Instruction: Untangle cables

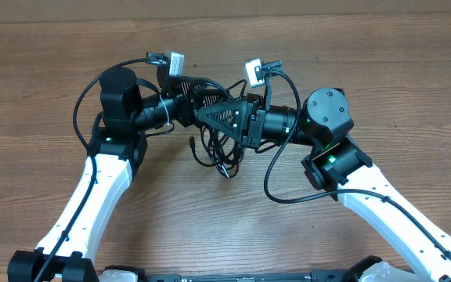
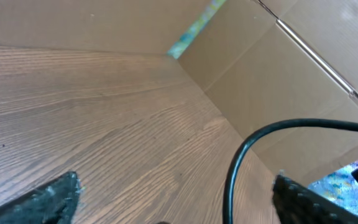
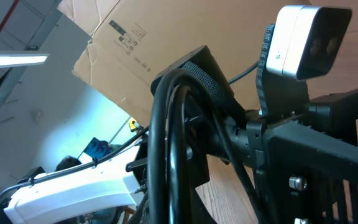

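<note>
Nearest the arms' bases, the cables (image 1: 219,153) droop as a small knotted bundle over the middle of the counter (image 1: 37,86). Whether the lowest loops rest on the wood I cannot tell.

Just beyond and above them, the right end effector (image 3: 196,73) is fully closed. Several black strands loop over its textured tip, so it appears to have the bundle pinched. The left end effector (image 2: 176,186) faces it closely with its fingers (image 2: 51,198) spread wide, gripping nothing. One black lead (image 2: 241,162) arcs between them, and I cannot tell whether it is a task strand or an arm's own wire.

Beyond, cardboard (image 2: 278,81) stands at the counter's far edge.

The step looks like a regrasp. The left should close on a single strand beside the right's pinch, not the whole knot. It should then draw slowly toward the left edge while the right anchors.
</note>
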`<state>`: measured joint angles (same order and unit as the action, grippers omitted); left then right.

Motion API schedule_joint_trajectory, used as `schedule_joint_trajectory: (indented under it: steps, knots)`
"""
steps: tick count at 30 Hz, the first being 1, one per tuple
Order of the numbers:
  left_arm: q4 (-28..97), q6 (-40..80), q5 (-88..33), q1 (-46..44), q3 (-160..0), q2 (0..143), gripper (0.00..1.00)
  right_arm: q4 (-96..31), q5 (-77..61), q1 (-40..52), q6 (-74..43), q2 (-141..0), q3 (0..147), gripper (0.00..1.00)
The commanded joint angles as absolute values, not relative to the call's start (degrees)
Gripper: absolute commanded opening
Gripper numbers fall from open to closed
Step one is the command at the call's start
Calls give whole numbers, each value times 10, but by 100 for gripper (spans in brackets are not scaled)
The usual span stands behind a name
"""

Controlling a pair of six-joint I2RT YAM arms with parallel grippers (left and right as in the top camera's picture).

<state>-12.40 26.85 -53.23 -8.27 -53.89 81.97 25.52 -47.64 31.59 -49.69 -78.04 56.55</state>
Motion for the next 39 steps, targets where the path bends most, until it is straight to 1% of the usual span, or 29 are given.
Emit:
schedule_joint_trajectory:
  steps: [1, 6, 10, 18, 23, 28, 34, 39]
  knots:
    - [-126, 266, -517, -81, -546, 813, 100, 260, -477, 318, -490, -766, 566, 4]
    - [-98, 267, -486, -59, -546, 813, 100, 250, -476, 318, -490, -766, 566, 4]
    - [-56, 275, -474, -33, -546, 813, 100, 215, -469, 318, -474, -766, 566, 4]
    - [28, 274, -474, 6, -546, 813, 100, 83, -390, 317, -446, -766, 566, 4]
    - [50, 272, -474, 12, -546, 813, 100, -28, -318, 317, -447, -766, 566, 4]
    - [58, 272, -474, 11, -546, 813, 100, -121, -278, 317, -449, -766, 567, 4]
    - [79, 272, -476, 11, -546, 813, 100, -162, -270, 318, -449, -766, 567, 4]
    - [136, 270, -475, 11, -546, 813, 100, -193, -275, 318, -449, -766, 567, 4]
